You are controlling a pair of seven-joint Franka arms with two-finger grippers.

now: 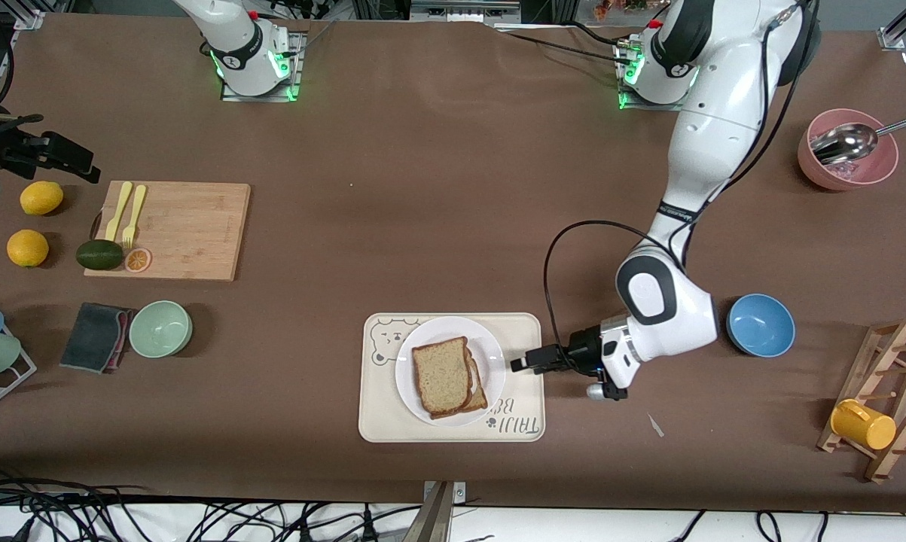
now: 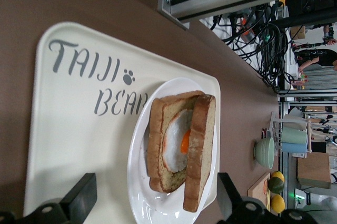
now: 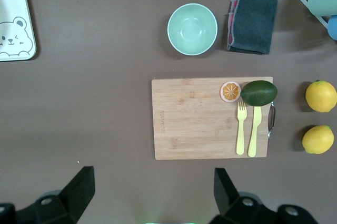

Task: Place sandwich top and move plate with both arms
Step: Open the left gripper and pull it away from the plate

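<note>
The white plate (image 1: 490,354) sits on a cream bear tray (image 1: 377,414). The sandwich top (image 1: 439,375), a brown speckled slice, lies on the egg slice on the plate. In the left wrist view the sandwich top (image 2: 202,145) leans over the fried-egg slice (image 2: 176,139) on the plate (image 2: 138,182). My left gripper (image 1: 523,362) is open, low over the tray, just beside the plate's rim toward the left arm's end; it also shows in its wrist view (image 2: 157,203). My right gripper (image 3: 152,192) is open and empty, high over bare table near its base.
A blue bowl (image 1: 760,325) stands beside the left arm's elbow. A pink bowl with a metal scoop (image 1: 846,150) and a wooden rack with a yellow cup (image 1: 863,424) are at the left arm's end. A cutting board (image 1: 181,229), green bowl (image 1: 160,328) and lemons (image 1: 28,248) are at the right arm's end.
</note>
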